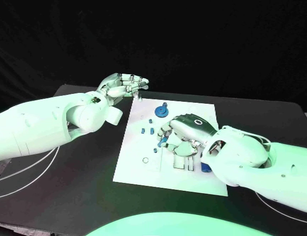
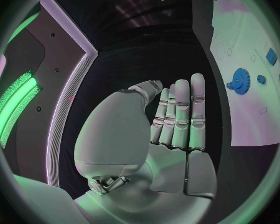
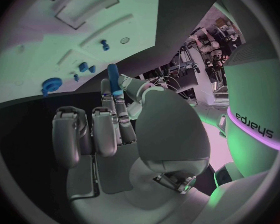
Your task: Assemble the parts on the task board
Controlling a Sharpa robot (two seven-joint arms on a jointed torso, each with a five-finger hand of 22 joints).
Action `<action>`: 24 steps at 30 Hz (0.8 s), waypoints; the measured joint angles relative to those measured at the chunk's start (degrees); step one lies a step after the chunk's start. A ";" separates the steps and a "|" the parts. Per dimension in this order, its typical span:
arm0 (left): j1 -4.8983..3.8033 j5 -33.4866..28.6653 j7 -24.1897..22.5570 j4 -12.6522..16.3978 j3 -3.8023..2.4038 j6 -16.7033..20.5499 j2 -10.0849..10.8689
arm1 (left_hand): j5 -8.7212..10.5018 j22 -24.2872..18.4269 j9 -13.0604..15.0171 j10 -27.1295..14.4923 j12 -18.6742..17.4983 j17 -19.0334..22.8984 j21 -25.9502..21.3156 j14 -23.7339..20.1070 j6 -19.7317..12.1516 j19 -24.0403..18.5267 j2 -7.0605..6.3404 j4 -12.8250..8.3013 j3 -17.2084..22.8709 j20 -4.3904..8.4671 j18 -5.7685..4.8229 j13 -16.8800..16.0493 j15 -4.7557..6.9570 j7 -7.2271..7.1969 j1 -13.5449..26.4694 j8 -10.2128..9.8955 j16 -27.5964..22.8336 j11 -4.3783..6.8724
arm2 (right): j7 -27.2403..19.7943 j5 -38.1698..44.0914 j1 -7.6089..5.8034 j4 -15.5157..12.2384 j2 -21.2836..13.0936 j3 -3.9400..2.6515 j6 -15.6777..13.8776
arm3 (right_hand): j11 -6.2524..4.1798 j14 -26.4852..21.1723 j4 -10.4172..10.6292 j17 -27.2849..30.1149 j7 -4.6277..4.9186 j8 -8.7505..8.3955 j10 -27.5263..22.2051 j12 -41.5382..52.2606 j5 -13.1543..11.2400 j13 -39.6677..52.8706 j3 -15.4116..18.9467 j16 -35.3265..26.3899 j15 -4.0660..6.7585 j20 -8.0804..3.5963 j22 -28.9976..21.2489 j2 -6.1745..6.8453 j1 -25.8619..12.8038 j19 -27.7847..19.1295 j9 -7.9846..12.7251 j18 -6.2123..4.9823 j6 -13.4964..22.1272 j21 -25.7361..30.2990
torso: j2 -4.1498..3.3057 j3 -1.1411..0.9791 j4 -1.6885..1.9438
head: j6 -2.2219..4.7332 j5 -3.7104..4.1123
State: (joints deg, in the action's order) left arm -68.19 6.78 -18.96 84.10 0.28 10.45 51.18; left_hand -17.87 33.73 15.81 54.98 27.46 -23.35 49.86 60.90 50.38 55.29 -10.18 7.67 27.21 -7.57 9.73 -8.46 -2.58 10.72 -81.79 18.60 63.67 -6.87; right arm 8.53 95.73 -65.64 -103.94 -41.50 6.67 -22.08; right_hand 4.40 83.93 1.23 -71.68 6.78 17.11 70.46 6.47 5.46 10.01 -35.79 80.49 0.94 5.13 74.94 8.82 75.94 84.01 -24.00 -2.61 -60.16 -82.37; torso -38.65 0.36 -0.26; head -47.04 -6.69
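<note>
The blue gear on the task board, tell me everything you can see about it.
The blue gear is a small round toothed wheel with a short hub or peg rising from its middle, plastic by the look of it. It sits near the far edge of the white task board, toward the left hand's side. Neither hand touches it; the left wrist view shows its teeth and a small knob beside it.

Lab (equipment clutter (image 3: 205, 40) behind black table (image 1: 68, 172))

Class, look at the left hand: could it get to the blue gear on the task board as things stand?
Probably yes: the left hand holds nothing and hangs beside the task board's far corner, near the blue gear; the right hand works beyond it.
</note>
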 measured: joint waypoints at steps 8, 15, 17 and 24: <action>0.00 0.00 0.00 -0.14 0.08 -0.06 -0.46 | 0.00 0.00 0.00 0.00 0.28 0.05 0.00 0.00 0.00 0.00 0.00 0.00 0.00 0.00 0.00 0.00 0.00 0.00 0.00 0.00 0.00 0.00 | -0.86 -0.20 2.28 2.48 4.93 0.52 0.04 | 0.10 0.00 -0.01 0.03 0.16 -0.03 0.10 -0.18 0.33 0.00 -0.01 0.00 0.00 0.00 -0.01 0.00 0.00 0.00 0.00 0.00 0.17 0.00 | 0.02 0.08 0.13 | -0.05 -1.01; 0.00 0.00 0.00 -0.05 0.11 -0.12 -0.58 | 0.00 0.00 -0.01 0.00 0.28 0.05 0.00 0.00 0.00 0.00 0.00 0.00 0.00 0.00 0.00 0.01 0.00 0.00 0.00 0.00 0.00 0.00 | -1.41 0.08 4.07 5.69 7.59 0.89 0.08 | 0.10 0.00 -0.02 0.03 0.16 -0.06 0.10 -0.33 0.51 -0.01 -0.01 0.00 -0.01 0.00 -0.01 0.00 0.00 0.00 -0.04 0.00 0.18 0.00 | -0.04 0.05 0.04 | -0.37 -1.81; 0.00 0.00 0.00 -0.04 0.12 -0.13 -0.58 | 0.00 0.00 -0.01 0.00 0.28 0.05 0.00 0.00 0.00 0.00 0.00 0.00 0.00 0.00 0.00 0.01 0.00 0.00 0.00 0.00 0.00 0.00 | -1.53 0.20 4.43 6.33 8.12 0.97 0.10 | 0.10 0.00 -0.02 0.03 0.16 -0.06 0.10 -0.34 0.51 -0.02 -0.01 0.00 -0.01 0.00 -0.01 0.00 0.01 0.00 -0.05 0.00 0.18 0.00 | -0.07 0.04 0.08 | -0.54 -1.93; 0.00 0.00 0.02 -0.01 0.13 -0.16 -0.55 | 0.00 0.01 -0.01 0.00 0.28 0.05 0.00 0.00 0.00 0.00 0.00 0.00 0.00 0.00 0.00 0.01 0.00 0.00 0.00 0.00 0.00 0.00 | -1.76 0.81 5.28 8.14 9.53 1.08 0.23 | 0.19 0.00 -0.25 0.03 0.16 -0.07 0.19 -0.45 0.51 -0.07 0.05 0.00 -0.01 0.00 -0.02 0.01 0.01 0.00 -0.05 0.00 0.20 0.00 | -0.07 0.02 0.09 | -0.88 -2.25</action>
State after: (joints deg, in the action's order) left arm -68.19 6.77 -18.94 84.08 0.40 10.29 50.63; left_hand -17.87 33.73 15.80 54.98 27.74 -23.30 49.86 60.90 50.38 55.29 -10.19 7.67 27.21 -7.57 9.73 -8.45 -2.58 10.72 -81.79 18.60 63.67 -6.87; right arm 6.77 96.54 -60.36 -95.80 -31.96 7.75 -21.85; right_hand 4.59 83.93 0.98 -71.66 6.93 17.04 70.65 6.03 5.97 9.93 -35.74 80.49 0.94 5.14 74.92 8.83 75.95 84.01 -24.05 -2.61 -59.96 -82.37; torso -38.72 0.38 -0.18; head -47.93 -8.94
